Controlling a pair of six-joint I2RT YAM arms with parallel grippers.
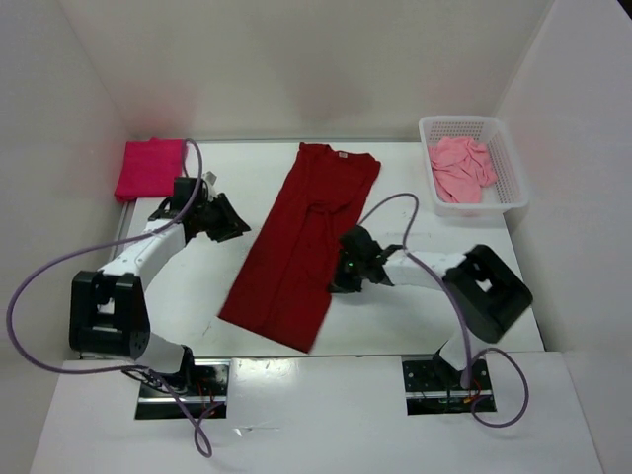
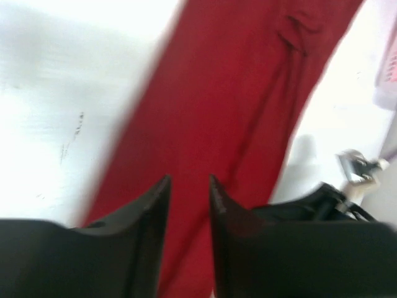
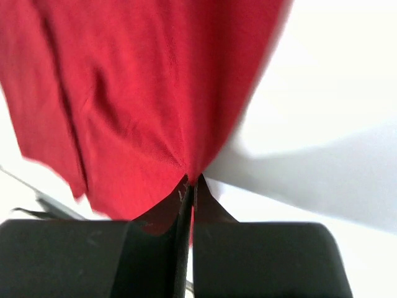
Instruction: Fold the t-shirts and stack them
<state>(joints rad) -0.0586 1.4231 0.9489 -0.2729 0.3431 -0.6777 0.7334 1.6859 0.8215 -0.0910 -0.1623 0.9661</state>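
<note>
Dark red t-shirt [image 1: 301, 247], lengthwise mid-frame on bench [image 1: 197, 296], right edge pinched in closed right fingers [image 3: 186, 192] (left fingers [image 2: 155, 205] part-open, empty, beside its left edge); magenta t-shirt [image 1: 150, 168] folded upper left.

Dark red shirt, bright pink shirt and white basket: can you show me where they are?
dark red t-shirt [image 1: 301, 247], top view, middle of its body
bright pink t-shirt [image 1: 148, 168], top view, middle of the folded cloth
white basket [image 1: 513, 163], top view, its right rim

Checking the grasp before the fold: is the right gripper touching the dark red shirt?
Touching. The right wrist view shows the right gripper shut, pinching the dark red shirt at its edge.
</note>
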